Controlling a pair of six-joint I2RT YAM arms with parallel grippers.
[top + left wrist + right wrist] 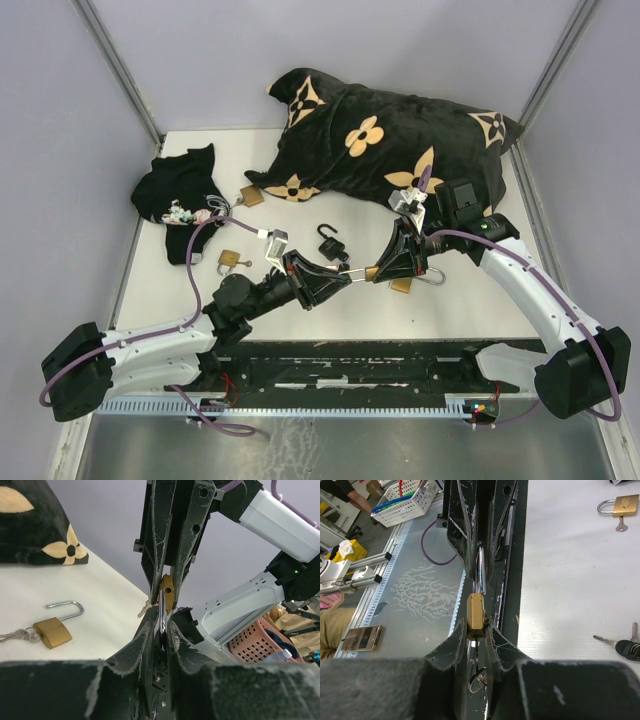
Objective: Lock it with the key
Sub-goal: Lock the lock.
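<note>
A brass padlock (372,272) is held in the air between my two grippers. My left gripper (338,283) is shut on its steel shackle, which shows between the fingertips in the left wrist view (163,611). My right gripper (388,266) is shut on the brass body (475,614). A key with a small ring (479,672) sticks out of the body's underside, between the right fingers. In the left wrist view the brass body (167,591) sits in the right gripper's fingers above my left gripper (161,624). In the right wrist view my right gripper (477,628) faces the shackle (480,575).
An open brass padlock with keys (404,285) lies under the right gripper and shows in the left wrist view (53,631). A black padlock (330,243) and two more brass padlocks (230,261) (251,196) lie on the table. A black flowered pillow (390,140) and a black cloth (178,198) lie at the back.
</note>
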